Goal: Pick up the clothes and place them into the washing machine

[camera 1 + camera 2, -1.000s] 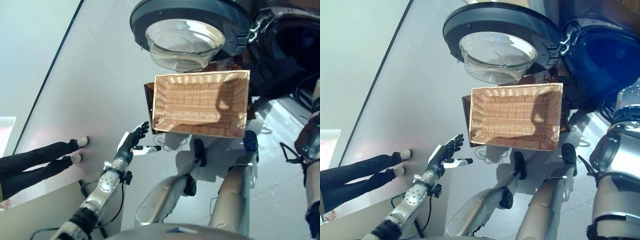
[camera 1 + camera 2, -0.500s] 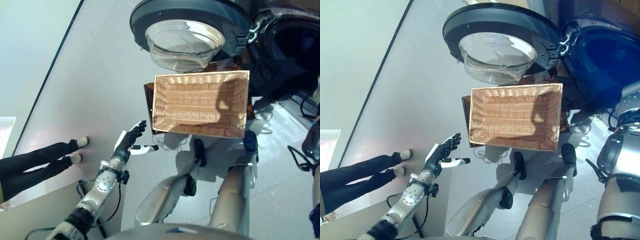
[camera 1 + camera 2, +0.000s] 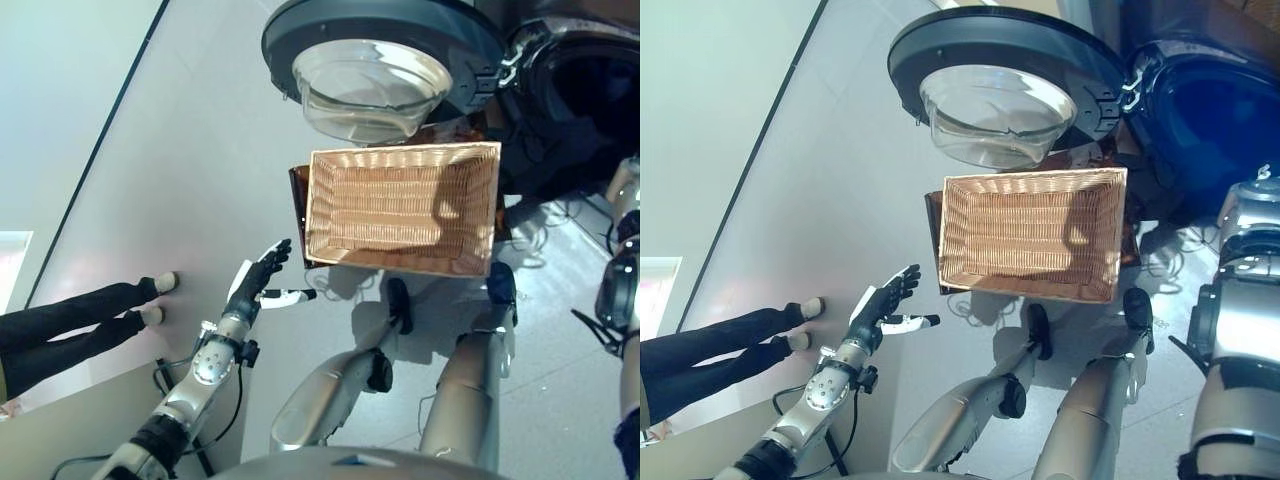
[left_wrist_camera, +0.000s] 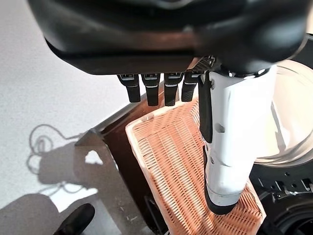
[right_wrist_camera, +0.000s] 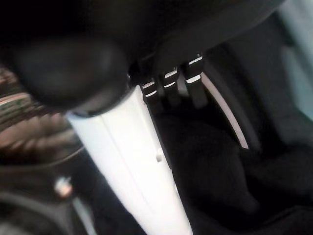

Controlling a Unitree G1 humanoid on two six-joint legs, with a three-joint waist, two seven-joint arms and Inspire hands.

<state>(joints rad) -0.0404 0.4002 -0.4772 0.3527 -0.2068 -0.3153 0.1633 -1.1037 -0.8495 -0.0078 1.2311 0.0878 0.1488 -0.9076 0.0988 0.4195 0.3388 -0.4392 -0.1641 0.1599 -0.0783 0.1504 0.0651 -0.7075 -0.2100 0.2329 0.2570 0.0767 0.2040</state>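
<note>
I see the pale grey floor [image 3: 200, 180] carrying a dark brown stand [image 3: 297, 190] with an empty wicker basket [image 3: 405, 205] on top, the washing machine [image 3: 1200, 110] with its round door [image 3: 385, 50] swung open beside it, and a person's shoes [image 3: 160, 298] at left.

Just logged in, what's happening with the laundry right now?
The wicker basket sits empty on its stand in front of the washing machine, whose door hangs open. Dark clothes lie at the drum opening. The right hand is at the dark clothing there, fingers extended. The left hand hovers open beside the basket, holding nothing. A person's legs show nearby.
</note>
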